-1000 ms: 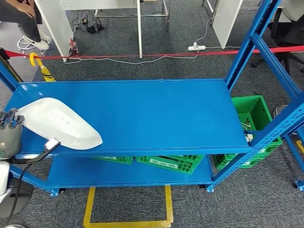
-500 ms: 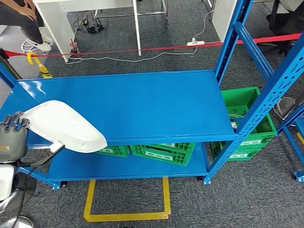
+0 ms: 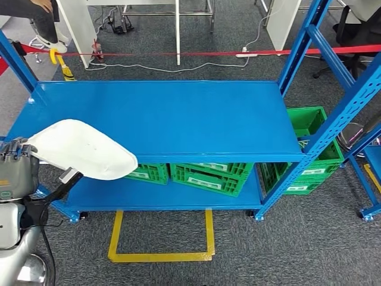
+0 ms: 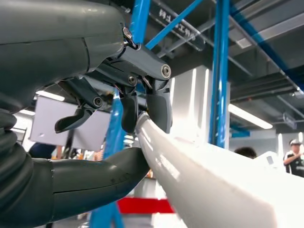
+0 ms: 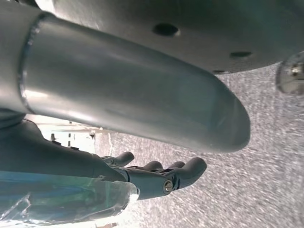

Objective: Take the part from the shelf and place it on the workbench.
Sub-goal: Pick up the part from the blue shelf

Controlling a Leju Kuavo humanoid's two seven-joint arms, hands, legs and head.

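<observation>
Grey carpet underfoot, crossed by a red tape line (image 3: 193,53) and white cables toward twelve o'clock; a blue steel shelf (image 3: 180,119) spanning the middle of the head view, green crates (image 3: 211,177) tucked on its lower level, a yellow floor marking (image 3: 162,256) at six o'clock.

White part (image 3: 83,149) at about eight to nine o'clock in the head view, overhanging the shelf's front edge rather than lying on it, rounded end held, tapered tip pointing toward four o'clock. Looks like a moulded shell: smooth, glossy, stiff, probably light for its length, and likely slippery under hard fingertips. Thin rim, so best held where held now, pinched across the edge near the broad end; a long free end means leverage on the grip and a risk of twisting or sagging out during any turn. Worth keeping level and clear of the blue uprights.

Left hand (image 3: 15,173) at nine o'clock, low at the picture's edge, arm folded close to the body. In the left wrist view, thumb (image 4: 93,183) pressed on one side of the part's rim, dark fingers (image 4: 159,107) clamped on the other side, one finger curled loose and apart from it.

Right hand (image 5: 157,173) hanging over the carpet, fingers extended side by side, slightly apart, holding nothing.

Judged stage: part off the shelf, workbench yet to be reached.
</observation>
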